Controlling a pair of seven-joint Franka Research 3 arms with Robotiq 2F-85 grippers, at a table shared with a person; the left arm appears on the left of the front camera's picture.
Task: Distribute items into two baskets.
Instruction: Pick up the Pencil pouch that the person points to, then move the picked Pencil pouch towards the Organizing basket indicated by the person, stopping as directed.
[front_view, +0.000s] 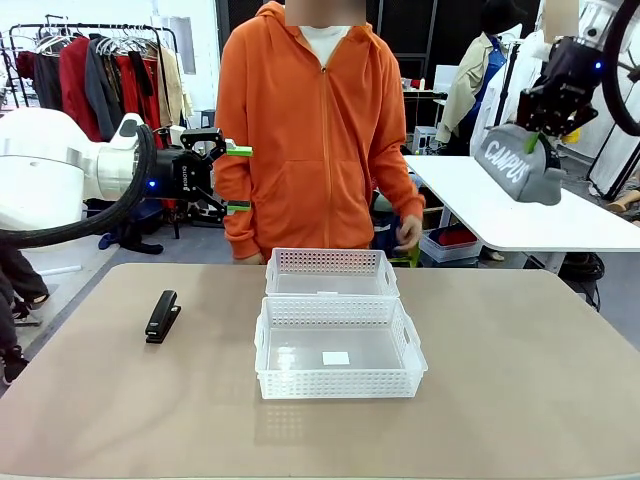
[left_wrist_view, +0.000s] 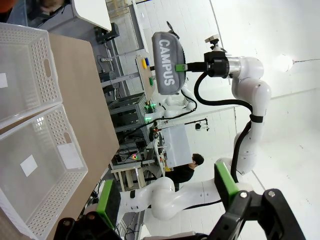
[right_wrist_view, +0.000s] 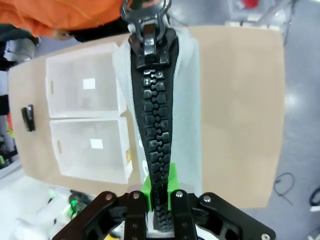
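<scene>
**pouch up in the right gripper, stapler on the table, both baskets empty**

your right gripper is clamped on the middle of the grey pouch. the green pads pinch it on either side of the black zip, which runs straight up the middle of the right wrist view. the pouch hangs tilted in the air with its white "campus" lettering facing you. in the front view it sits above the far right corner of the table, well clear of the surface.

your left gripper has its fingers spread wide with nothing between them. it is held up off the table near the far left corner, pointing sideways toward the person's orange sleeve.

the black stapler lies flat near the left edge of the table, well apart from both baskets.

the baskets stand one behind the other, touching, about midway between the left and right edges. the far basket is close to the far edge and the near basket is just in front of it. neither has an item in it, and each has a small white label on its floor.

the person stands at the far edge behind the baskets, one hand hanging just past the far basket's right end.
</scene>
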